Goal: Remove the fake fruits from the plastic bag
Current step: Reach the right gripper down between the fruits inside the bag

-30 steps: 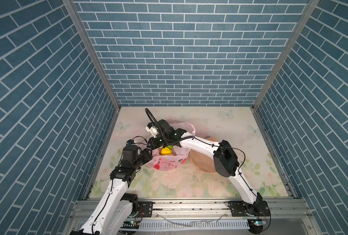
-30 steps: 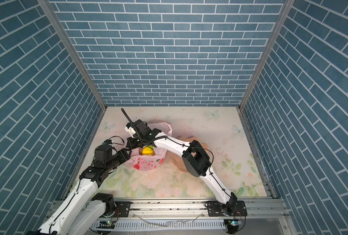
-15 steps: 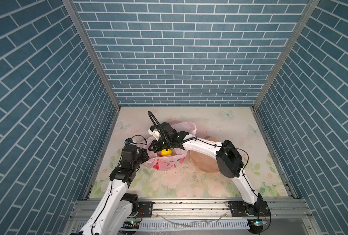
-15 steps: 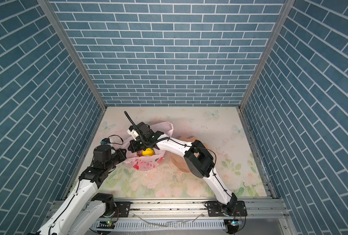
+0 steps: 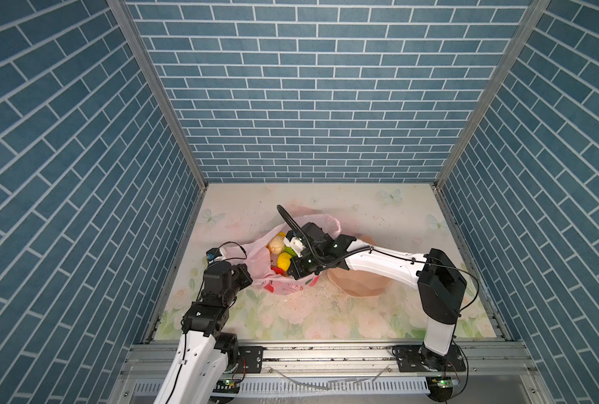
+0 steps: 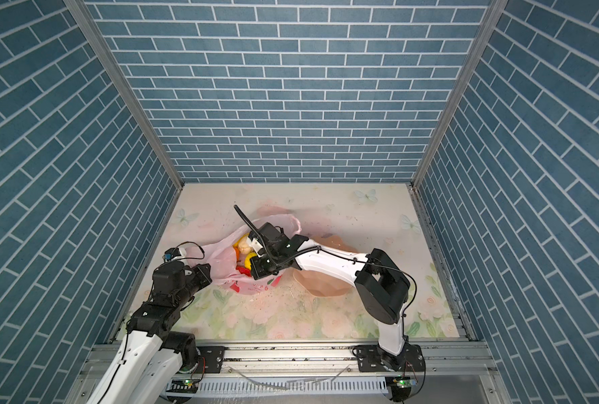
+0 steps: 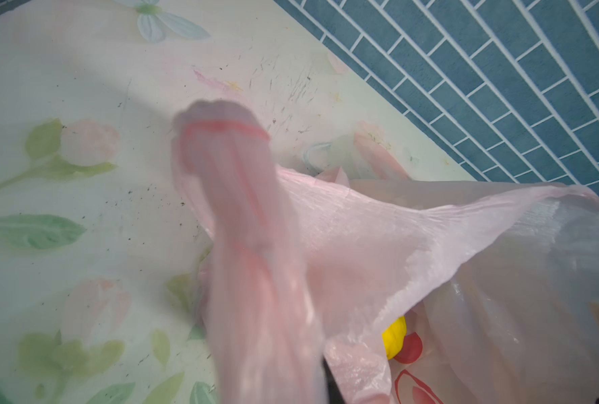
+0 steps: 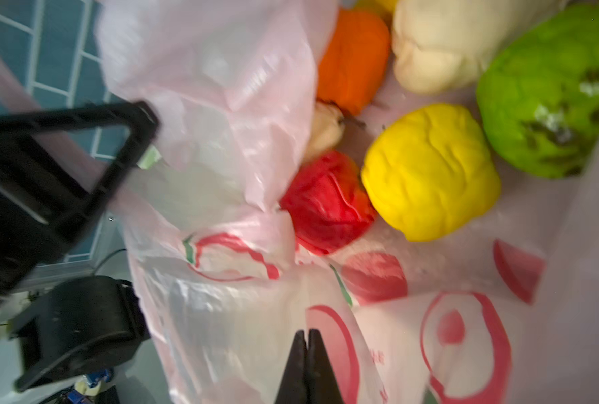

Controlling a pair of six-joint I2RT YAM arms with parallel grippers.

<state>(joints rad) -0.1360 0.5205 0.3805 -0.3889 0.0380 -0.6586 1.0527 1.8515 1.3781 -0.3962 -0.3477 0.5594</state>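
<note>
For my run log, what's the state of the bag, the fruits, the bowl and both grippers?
plastic bag: lying on the table, mouth open
fake fruits: inside the bag
peach bowl: on the table, partly under the right arm
left gripper: shut on the bag's rim
right gripper: shut, tips at the bag

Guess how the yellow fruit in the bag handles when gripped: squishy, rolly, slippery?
Probably soft: the yellow fruit has a creased, lobed, matte skin like foam, so it should squash somewhat under a grip. Likely to roll or skid: it is roundish and sits on the slick film of the plastic bag. The red fruit touches it and may get nudged.
</note>
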